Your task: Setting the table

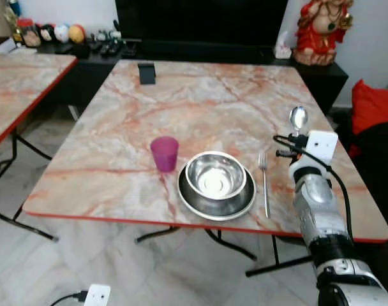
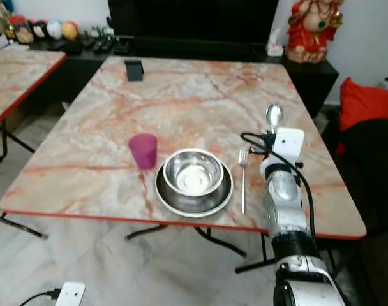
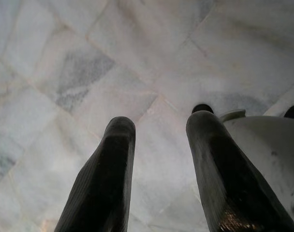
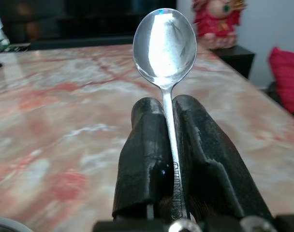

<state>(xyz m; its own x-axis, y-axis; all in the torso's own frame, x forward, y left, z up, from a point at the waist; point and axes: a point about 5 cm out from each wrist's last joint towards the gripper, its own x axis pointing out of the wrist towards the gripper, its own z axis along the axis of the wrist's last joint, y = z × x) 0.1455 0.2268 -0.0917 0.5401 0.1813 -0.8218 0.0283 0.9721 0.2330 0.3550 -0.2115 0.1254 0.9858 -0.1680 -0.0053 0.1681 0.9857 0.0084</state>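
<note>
A steel spoon is pinched by its handle in my right gripper, which is shut on it. Its bowl sticks out past the gripper over the right side of the marble table. A fork lies on the table just left of that arm. Left of the fork a steel bowl rests in a steel plate near the front edge. A purple cup stands left of the plate. My left gripper hangs open over the tiled floor.
A small black object stands at the table's far edge. A second marble table is on the left. A black cabinet with a red statue lines the back wall. A red cushion lies at the right.
</note>
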